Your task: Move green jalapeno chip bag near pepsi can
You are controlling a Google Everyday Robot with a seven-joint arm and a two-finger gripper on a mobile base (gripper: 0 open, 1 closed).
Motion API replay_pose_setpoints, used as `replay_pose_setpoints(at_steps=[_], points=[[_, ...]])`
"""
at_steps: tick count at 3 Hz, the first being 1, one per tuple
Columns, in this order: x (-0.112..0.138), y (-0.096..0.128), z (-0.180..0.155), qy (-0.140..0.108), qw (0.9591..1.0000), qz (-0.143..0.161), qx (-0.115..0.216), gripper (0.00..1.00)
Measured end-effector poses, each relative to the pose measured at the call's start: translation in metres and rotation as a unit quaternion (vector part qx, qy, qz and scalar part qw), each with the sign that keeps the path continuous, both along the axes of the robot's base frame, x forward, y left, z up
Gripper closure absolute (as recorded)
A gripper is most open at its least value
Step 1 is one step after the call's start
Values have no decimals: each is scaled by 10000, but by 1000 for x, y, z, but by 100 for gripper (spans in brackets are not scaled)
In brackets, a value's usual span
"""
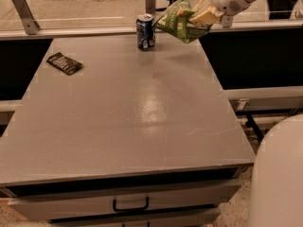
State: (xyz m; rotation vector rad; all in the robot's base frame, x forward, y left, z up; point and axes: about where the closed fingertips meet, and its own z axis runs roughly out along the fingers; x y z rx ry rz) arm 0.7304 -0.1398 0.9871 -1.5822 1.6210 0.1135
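Green jalapeno chip bag (177, 20): held off surface (132, 112), tilted, at 1 o'clock edge.
Gripper (204, 17): clamped on bag's rt side, at 3 o'clock of bag.
Pepsi can (145, 32): upright at 12 o'clock edge, just beside bag, at bag's 8 o'clock.
Dark wrapper (65, 63): flat, 10 o'clock, well apart from can.

A dark brown wrapper (65, 63) lies flat on the gray table (142, 126), far left; 2 drawer handles sit below.
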Motion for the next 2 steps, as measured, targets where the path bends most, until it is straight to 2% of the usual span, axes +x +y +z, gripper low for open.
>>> replay_pose_setpoints(at_steps=[1, 2], points=[[15, -16, -22, 147, 9996, -215, -120, 82], [25, -18, -39, 274, 9991, -288, -159, 58]])
